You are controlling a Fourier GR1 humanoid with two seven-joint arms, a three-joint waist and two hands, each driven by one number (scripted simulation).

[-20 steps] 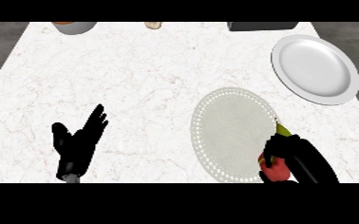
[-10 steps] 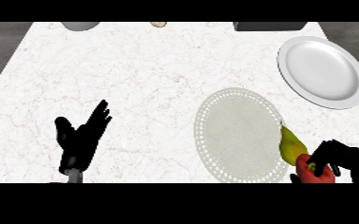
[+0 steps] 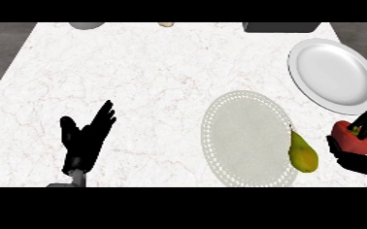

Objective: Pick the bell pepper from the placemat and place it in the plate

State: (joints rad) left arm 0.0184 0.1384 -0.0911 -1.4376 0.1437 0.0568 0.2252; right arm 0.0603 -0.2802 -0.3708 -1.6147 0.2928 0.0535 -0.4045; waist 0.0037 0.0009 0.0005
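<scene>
A red bell pepper [image 3: 349,138] shows at the view's right edge, just right of the round pale placemat [image 3: 243,136]. My right hand [image 3: 350,161] is curled round it from below and partly cut off by the edge. The white plate [image 3: 335,73] lies up and to the left of the pepper, at the far right of the counter, with nothing on it. My left hand [image 3: 84,139] rests open at the lower left, fingers up.
A yellow-green elongated fruit [image 3: 302,152] lies on the placemat's right rim, close to my right hand. Along the far edge are a grey bowl [image 3: 87,25], a small beige item [image 3: 165,24] and a dark box [image 3: 280,27].
My right hand has moved right off the placemat with the red pepper, uncovering the yellow-green fruit on the rim. The left hand has stayed put.
</scene>
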